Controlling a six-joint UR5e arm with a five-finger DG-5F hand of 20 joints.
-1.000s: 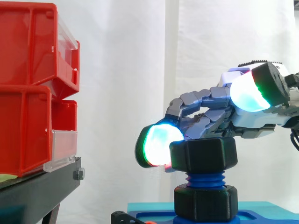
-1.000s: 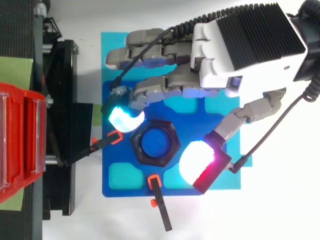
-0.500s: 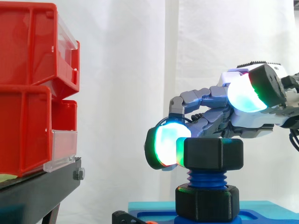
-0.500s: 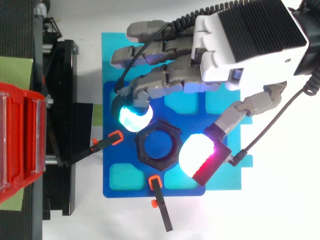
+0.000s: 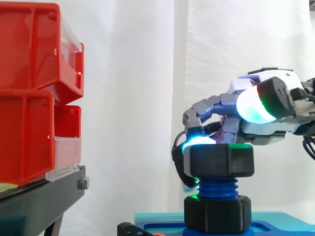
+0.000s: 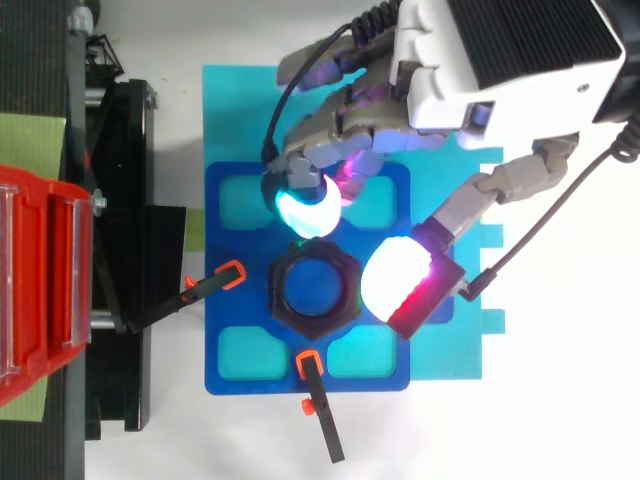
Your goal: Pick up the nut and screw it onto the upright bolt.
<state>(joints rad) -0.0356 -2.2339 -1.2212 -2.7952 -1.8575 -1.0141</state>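
We see the nut (image 5: 219,160) sitting on the thread of the upright bolt (image 5: 216,189), at the centre of the blue tray (image 6: 215,322). From above, the hand (image 6: 500,60) hangs at its 1 o'clock. We cannot tell whether it grips the nut.

my hand (image 6: 470,70): wrist end cut off by the top view's right edge; contact with the nut (image 5: 221,161) can't be told
bolt (image 5: 216,188): side view, tip hidden inside nut, foot cut off by bottom edge
blue tray (image 6: 225,340): far side partly under my hand
red bins (image 5: 34,93): cut off left and top, contents hidden
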